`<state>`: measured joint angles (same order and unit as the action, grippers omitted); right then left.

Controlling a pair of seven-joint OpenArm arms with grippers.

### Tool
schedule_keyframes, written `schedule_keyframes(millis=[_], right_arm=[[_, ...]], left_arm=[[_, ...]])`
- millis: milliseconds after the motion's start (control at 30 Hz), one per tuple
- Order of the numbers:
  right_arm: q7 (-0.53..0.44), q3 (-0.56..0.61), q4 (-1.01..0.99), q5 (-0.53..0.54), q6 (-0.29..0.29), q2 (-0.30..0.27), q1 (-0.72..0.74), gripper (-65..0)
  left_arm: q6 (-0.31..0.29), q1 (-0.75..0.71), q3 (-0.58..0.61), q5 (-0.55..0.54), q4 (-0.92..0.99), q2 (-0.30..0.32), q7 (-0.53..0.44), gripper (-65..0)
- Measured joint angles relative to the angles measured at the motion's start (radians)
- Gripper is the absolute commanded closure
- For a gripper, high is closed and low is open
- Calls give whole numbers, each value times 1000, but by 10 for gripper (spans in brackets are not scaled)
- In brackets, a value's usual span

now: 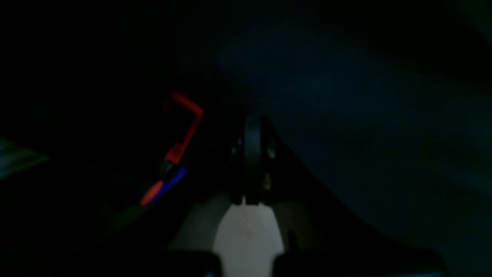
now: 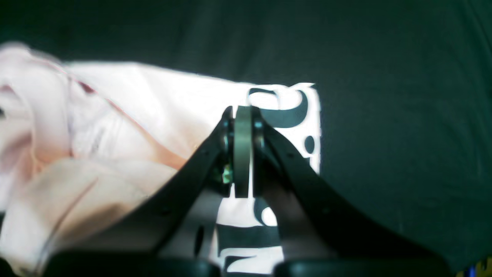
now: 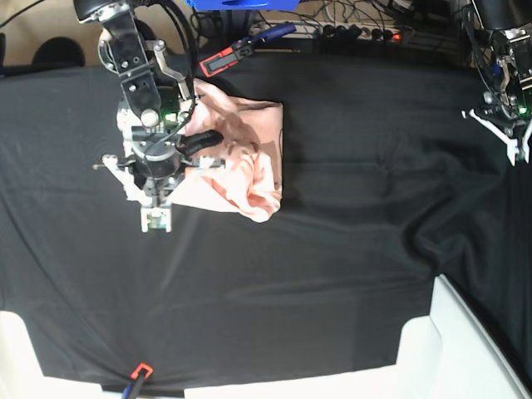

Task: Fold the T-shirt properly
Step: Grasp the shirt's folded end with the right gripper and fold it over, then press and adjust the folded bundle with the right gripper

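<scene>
The pale pink T-shirt [image 3: 245, 154] lies bunched and partly folded on the black table cover, left of the middle at the back. In the right wrist view the T-shirt [image 2: 127, 115] fills the left half, and a strip with black lettering [image 2: 296, 111] runs under the fingers. My right gripper [image 2: 243, 111] is shut, low over that printed strip, with no cloth visible between the jaws. In the base view my right gripper [image 3: 155, 218] is at the shirt's left edge. My left gripper [image 3: 520, 151] is far off at the right edge. Its wrist view is very dark and shows my left gripper [image 1: 251, 123] shut and empty.
A red clamp [image 3: 218, 62] and a power strip [image 3: 366, 33] sit at the table's back edge. Another red and blue clamp [image 3: 137, 374] is at the front edge. White bins stand at the front right [image 3: 465, 349] and front left [image 3: 17, 349]. The black cover [image 3: 332, 249] is wrinkled at the right.
</scene>
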<state>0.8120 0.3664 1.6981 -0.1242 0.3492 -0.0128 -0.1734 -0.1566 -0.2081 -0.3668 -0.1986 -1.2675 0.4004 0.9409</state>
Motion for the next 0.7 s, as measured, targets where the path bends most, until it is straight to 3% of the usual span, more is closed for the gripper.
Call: schedule_keyframes(millis=[33,233,400,533,700], right_arm=[[-2,0,-17,2,-21,2,4,-1],[1,24,-52,-4,-16,6,-3,-1],[8,138,-49,3,-18,8,-56,-1],[-4,169,-49,1,-18,64,-83,-1],[-2,209,-55,-12,-7,72,-90,-1]], left_arm=[[0,0,0,0,2,-2,0,0],[0,2,0,0,2,-4,-4,0],[0,3,0,0,2,-4,-4,0],[0,3,0,-1,2,-15,-4,0],[0,3,0,0,2,-20,-4,0]])
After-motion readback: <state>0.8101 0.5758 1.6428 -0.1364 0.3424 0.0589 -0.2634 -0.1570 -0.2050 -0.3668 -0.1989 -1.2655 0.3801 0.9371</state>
